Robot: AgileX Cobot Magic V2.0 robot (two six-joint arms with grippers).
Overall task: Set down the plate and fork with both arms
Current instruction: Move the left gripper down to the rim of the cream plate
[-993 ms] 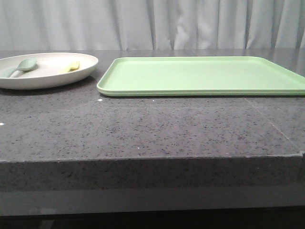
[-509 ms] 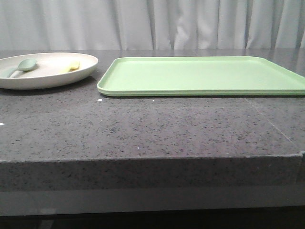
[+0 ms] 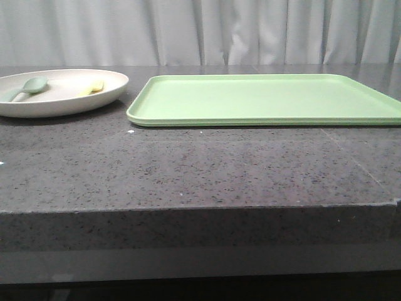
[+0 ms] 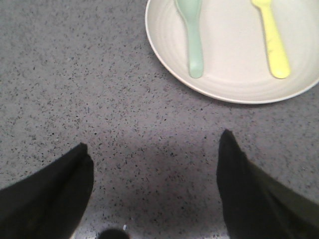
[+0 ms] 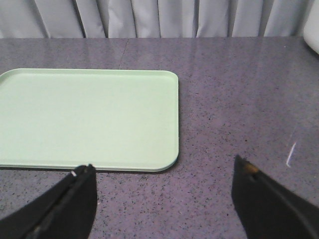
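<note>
The cream-white plate [image 3: 62,100] sits at the far left of the table, and also shows in the left wrist view [image 4: 234,55]. The yellow fork [image 3: 95,86] lies in it beside a pale green spoon [image 3: 28,86]; both show in the left wrist view, fork [image 4: 273,42] and spoon [image 4: 193,35]. My left gripper [image 4: 154,149] is open and empty over bare table just short of the plate's rim. My right gripper [image 5: 162,172] is open and empty above the table near the corner of the light-green tray [image 5: 89,117]. Neither gripper shows in the front view.
The large light-green tray [image 3: 266,99] lies right of the plate, nearly touching it. The table is dark speckled stone [image 3: 200,169] with its front edge near. Grey curtains [image 3: 200,31] hang behind. A white object's edge [image 5: 314,30] shows in the right wrist view.
</note>
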